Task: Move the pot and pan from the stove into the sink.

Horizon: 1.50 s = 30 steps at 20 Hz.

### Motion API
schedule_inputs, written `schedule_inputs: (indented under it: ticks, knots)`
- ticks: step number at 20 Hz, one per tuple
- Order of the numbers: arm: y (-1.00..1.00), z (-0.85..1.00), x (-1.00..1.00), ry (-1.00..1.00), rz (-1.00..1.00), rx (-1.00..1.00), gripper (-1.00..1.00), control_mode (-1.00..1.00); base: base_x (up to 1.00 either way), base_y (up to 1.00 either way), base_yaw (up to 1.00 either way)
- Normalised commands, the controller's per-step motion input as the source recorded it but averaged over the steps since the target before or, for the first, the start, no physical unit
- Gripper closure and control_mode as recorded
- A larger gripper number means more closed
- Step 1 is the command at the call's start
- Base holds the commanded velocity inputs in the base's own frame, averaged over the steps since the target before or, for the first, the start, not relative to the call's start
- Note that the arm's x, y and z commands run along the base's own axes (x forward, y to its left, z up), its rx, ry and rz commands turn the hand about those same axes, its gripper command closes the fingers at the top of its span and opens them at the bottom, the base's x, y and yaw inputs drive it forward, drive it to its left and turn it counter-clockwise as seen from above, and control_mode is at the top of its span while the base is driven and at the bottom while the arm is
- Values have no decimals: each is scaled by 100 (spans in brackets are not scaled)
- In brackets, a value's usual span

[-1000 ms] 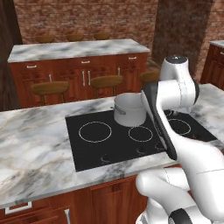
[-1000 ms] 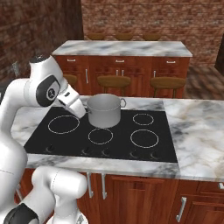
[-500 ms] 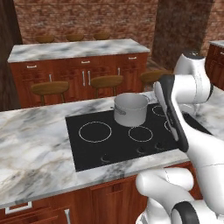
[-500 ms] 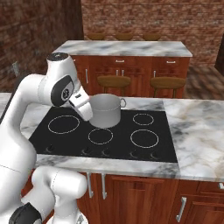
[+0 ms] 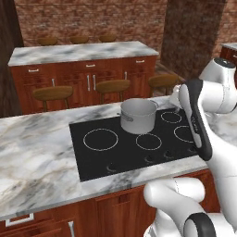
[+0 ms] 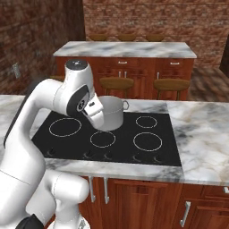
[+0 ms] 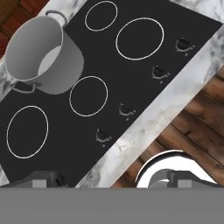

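While raised, pincer gapes above stove.

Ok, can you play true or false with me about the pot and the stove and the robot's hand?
1. The pot stands on the stove. True.
2. The pot has soup in it. False: it is empty.
3. The gripper is holding the pot. False: it is open, high above the stove's front edge.
4. Wooden stools stand behind the counter. True.
5. The stove has five knobs along its front. True.
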Motion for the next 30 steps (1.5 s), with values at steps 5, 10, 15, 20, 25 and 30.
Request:
schedule_inputs:
  ticks: [5,10,15,20,25,30]
  knots:
    - [6,-2,48,0,-5,0,-100,-100,0,0,0]
    - [7,-9,57,0,-6,0,-100,-100,0,0,0]
    - [6,-19,54,1,-5,0,-100,-100,0,0,0]
    - [4,-33,45,2,-4,0,-100,-100,0,0,0]
    - [0,-36,39,2,-4,0,-100,-100,0,0,0]
    - [0,-31,43,0,-4,0,-100,-100,0,0,0]
